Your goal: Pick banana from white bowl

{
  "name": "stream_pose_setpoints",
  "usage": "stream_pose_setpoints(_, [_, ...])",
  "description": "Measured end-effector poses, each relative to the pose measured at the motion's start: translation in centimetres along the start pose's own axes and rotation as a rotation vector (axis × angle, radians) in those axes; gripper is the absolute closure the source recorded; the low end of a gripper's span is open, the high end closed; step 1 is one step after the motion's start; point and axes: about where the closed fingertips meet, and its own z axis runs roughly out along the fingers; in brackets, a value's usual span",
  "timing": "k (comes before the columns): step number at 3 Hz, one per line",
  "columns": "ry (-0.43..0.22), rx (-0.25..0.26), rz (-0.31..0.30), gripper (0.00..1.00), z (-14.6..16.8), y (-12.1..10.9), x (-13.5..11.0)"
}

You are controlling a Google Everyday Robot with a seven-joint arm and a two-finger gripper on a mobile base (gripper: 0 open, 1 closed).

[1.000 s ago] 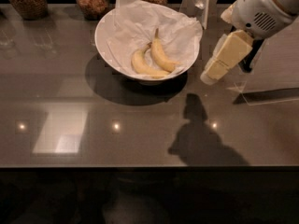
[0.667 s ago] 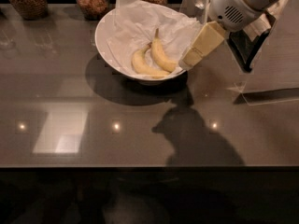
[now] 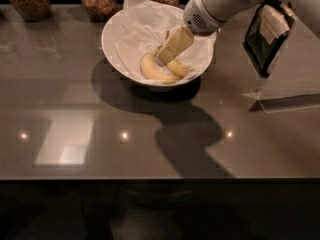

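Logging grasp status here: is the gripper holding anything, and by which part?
Cannot be told. The gripper is down inside the white bowl, its tip right at the banana, which lies in the bowl.

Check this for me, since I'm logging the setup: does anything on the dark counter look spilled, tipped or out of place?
Nothing stands out. The wide white bowl sits upright, its crumpled paper liner holding both yellow bananas. The gripper hangs over them, inside the rim. The glass grain jars stand upright behind.
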Motion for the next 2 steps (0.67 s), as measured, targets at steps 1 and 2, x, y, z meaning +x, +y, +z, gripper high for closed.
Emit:
stream_pose_setpoints(1, [-0.001,-0.005,-0.005,0.0,1.5,0.2,0.0])
stream_pose_setpoints(2, [0.015,-0.009,0.004,0.16,3.5,0.5,0.9])
